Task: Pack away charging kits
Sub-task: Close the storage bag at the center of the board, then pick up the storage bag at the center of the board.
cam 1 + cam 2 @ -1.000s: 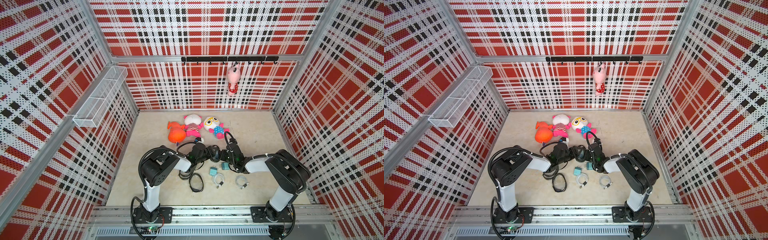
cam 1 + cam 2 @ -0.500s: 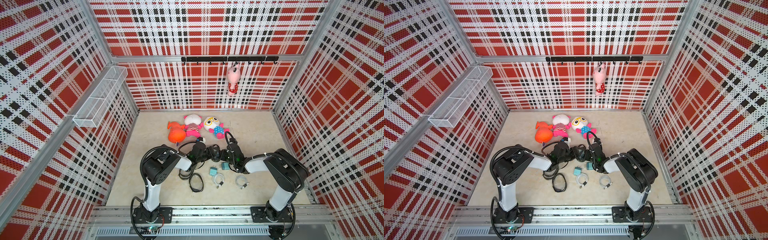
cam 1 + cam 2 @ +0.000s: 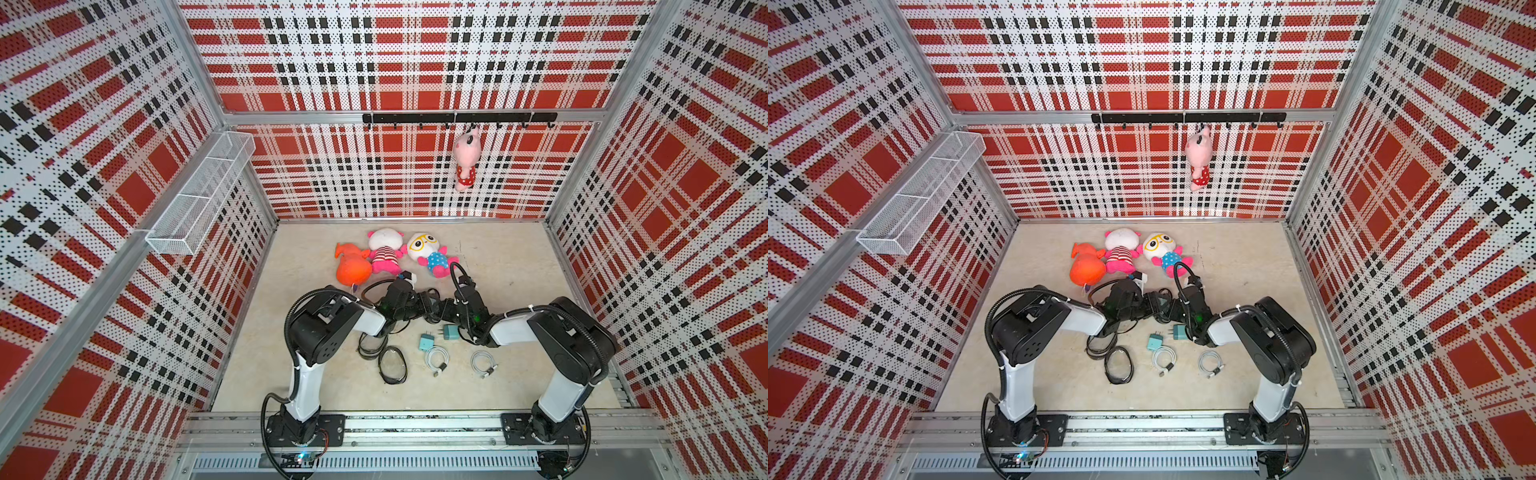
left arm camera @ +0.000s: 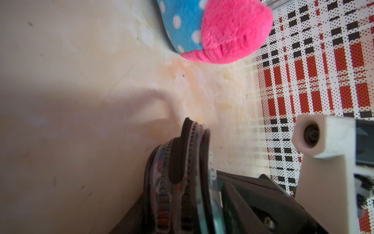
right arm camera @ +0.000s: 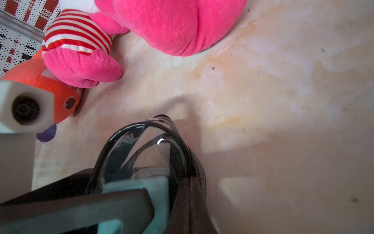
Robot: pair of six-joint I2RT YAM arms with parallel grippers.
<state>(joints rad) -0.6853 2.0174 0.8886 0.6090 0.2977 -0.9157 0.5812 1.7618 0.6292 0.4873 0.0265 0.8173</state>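
Two smooth teal cube adapters [image 3: 426,342] lie near two coiled white cables [image 3: 432,357].

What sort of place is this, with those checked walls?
Probably a robot test booth, not a home: two robot arms bolted to a metal rail, checked walls closing it in, and toys and plugs laid out as props.
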